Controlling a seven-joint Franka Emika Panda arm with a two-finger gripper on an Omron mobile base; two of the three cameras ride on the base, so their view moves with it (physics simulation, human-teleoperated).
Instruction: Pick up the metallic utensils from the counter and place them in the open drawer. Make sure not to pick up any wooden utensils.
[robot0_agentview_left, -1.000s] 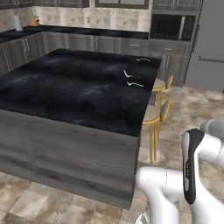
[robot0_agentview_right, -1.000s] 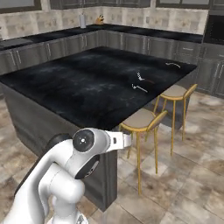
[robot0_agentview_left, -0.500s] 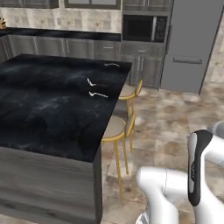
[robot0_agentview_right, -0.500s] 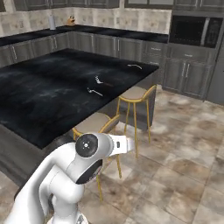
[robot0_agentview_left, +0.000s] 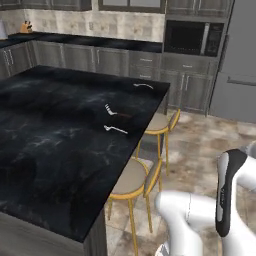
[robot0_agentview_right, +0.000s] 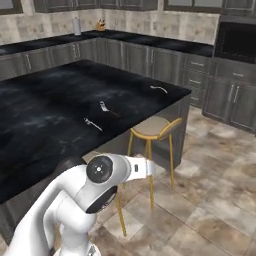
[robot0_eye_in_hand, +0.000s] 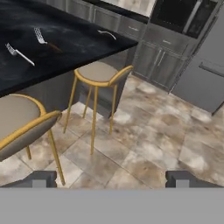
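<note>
The black stone counter (robot0_agentview_left: 55, 130) (robot0_agentview_right: 45, 115) (robot0_eye_in_hand: 65, 48) carries three small utensils near its right edge. A slim silver fork (robot0_agentview_left: 115, 129) (robot0_agentview_right: 93, 124) (robot0_eye_in_hand: 17, 53) lies nearest. Just beyond it is a fork with a dark handle (robot0_agentview_left: 117, 112) (robot0_agentview_right: 107, 108) (robot0_eye_in_hand: 46, 42). A pale curved utensil (robot0_agentview_left: 144, 85) (robot0_agentview_right: 159, 88) (robot0_eye_in_hand: 107, 33) lies by the far corner, too small to tell wood from metal. My gripper (robot0_eye_in_hand: 113, 179) is open and holds nothing, looking out over the floor beside the stools, well short of the counter. The open drawer is out of view.
Two gold-legged stools (robot0_agentview_left: 132, 180) (robot0_agentview_left: 159, 122) (robot0_eye_in_hand: 98, 72) stand along the counter's right side. Grey cabinets with a built-in microwave (robot0_agentview_left: 192, 37) (robot0_eye_in_hand: 181, 15) and a tall fridge (robot0_agentview_left: 240, 65) line the back wall. Tiled floor (robot0_eye_in_hand: 144, 131) lies to the right.
The base has driven and turned, so the whole scene has shifted: the counter slid left and nearer, the stools and floor shifted too. The gripper stays open.
</note>
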